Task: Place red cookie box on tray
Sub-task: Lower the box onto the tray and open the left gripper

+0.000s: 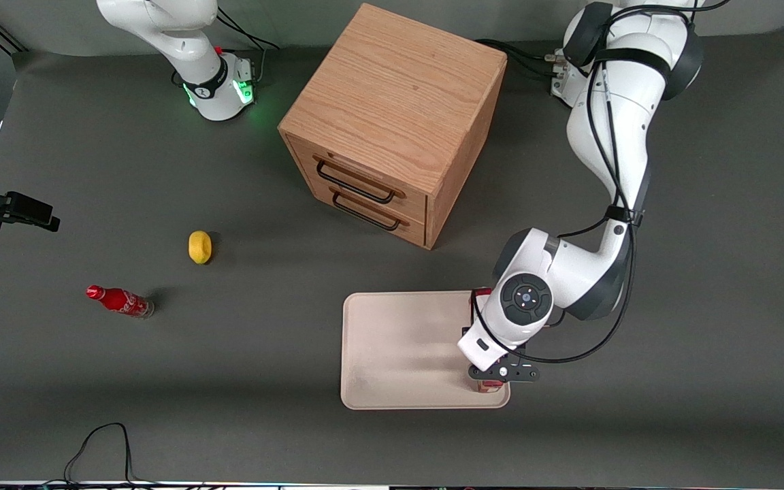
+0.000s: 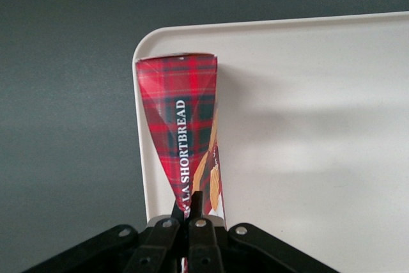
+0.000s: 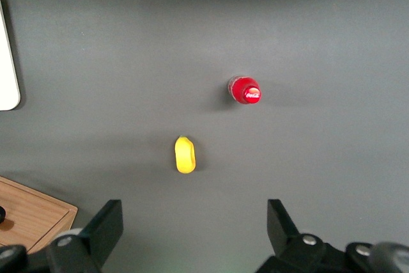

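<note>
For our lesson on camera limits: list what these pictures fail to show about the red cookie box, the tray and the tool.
- Red cookie box: in the front view the arm covers most of it; only slivers show.
- Tool: in the wrist view its fingertips sit close together at the box, but whether they are pinching it cannot be made out.
- Tray: the wrist view's edges cut it off, and the arm covers its edge in the front view.

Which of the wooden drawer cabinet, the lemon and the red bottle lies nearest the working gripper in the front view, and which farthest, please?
From the gripper, over the tray's edge:
1. Wooden drawer cabinet, farther from the camera.
2. Lemon, toward the parked arm's end.
3. Red bottle, farthest that way.
</note>
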